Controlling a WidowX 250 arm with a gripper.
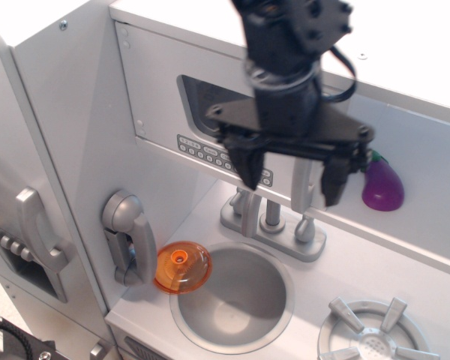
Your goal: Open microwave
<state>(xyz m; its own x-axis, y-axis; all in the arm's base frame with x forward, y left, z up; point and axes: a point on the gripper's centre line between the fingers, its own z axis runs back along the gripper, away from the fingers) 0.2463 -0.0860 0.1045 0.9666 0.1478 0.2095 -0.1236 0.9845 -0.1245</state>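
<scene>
The microwave (pixel 161 82) is the grey compartment at the upper middle of the toy kitchen. Its door has a dark rounded window (pixel 210 96) and a row of small buttons (pixel 206 153). Its vertical grey handle (pixel 301 184) stands at the door's right edge. My gripper (pixel 291 176) hangs in front of the door, open. Its left finger (pixel 249 169) is left of the handle and its right finger (pixel 334 180) is right of it, so the handle lies between them. I cannot tell if either finger touches it. The arm hides the window's right part.
A wall phone handset (pixel 127 236) hangs on the left. An orange disc (pixel 181 268) sits at the rim of the round sink (pixel 232 300), with a faucet (pixel 274 221) behind. A purple eggplant (pixel 382 186) lies on the shelf, a burner (pixel 375 341) bottom right, another grey door's curved handle (pixel 37 232) far left.
</scene>
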